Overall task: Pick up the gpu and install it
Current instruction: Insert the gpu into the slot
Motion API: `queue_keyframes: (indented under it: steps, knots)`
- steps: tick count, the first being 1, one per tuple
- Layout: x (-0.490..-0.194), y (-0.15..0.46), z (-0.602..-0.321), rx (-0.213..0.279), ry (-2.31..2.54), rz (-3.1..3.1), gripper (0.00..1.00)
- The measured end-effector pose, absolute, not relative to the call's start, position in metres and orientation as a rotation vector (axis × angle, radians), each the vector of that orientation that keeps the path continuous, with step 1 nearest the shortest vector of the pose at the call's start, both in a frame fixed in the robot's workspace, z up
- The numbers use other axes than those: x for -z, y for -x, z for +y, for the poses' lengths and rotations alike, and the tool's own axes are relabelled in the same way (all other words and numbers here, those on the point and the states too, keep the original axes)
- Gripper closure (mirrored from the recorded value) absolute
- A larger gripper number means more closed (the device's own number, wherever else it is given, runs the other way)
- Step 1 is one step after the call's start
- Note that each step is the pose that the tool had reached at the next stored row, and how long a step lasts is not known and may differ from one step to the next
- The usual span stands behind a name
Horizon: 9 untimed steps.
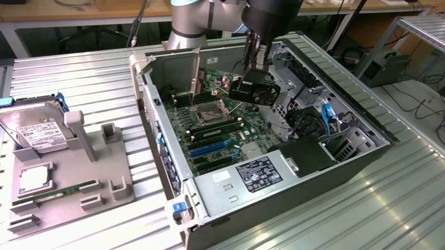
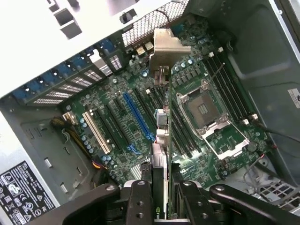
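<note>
Between the two black fingers (image 2: pixel 140 202) of my gripper (image 2: pixel 164 201) stands the gpu (image 2: pixel 160 180), a thin flat black expansion card with a silver metal end bracket (image 2: pixel 169 43). Gripper state: closed part-way onto the card, one finger against each face, with the card held on edge.

Card position: inside the open dark grey metal computer case (image 1: pixel 313 208), over the green motherboard (image 2: pixel 117 108), its long edge turned at an angle to the expansion slots. The bracket end points toward the case's perforated rear wall, which carries a row of blue slot latches (image 2: pixel 75 63). Whether the card's lower edge sits in a slot I cannot tell.

Beside the card's line lies a long blue slot (image 2: pixel 138 117), with a white slot (image 2: pixel 97 133) farther off. On the card's other side sits the square silver processor socket (image 2: pixel 206 110), with rows of black memory slots (image 2: pixel 234 93) beyond it. A grey power supply bearing a black label (image 1: pixel 259 174) occupies the near end of the case in the exterior view.

The case stands on a ribbed metal counter (image 1: pixel 389 208). To the exterior view's left, well apart from the case, a grey moulded holder (image 1: pixel 104 172) carries a boxy silver hard drive with a white label (image 1: pixel 35 130) and a slim green memory stick (image 1: pixel 56 191).
</note>
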State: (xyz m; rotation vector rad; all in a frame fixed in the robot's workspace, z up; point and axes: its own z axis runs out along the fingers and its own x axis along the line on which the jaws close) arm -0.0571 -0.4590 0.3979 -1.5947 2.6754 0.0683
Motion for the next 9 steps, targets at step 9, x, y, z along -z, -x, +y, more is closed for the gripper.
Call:
queue_keyframes:
  steps: [9]
  knots:
    - [-0.3966, 0.0572, -0.459, -0.066, 1.8, 2.539, 0.74]
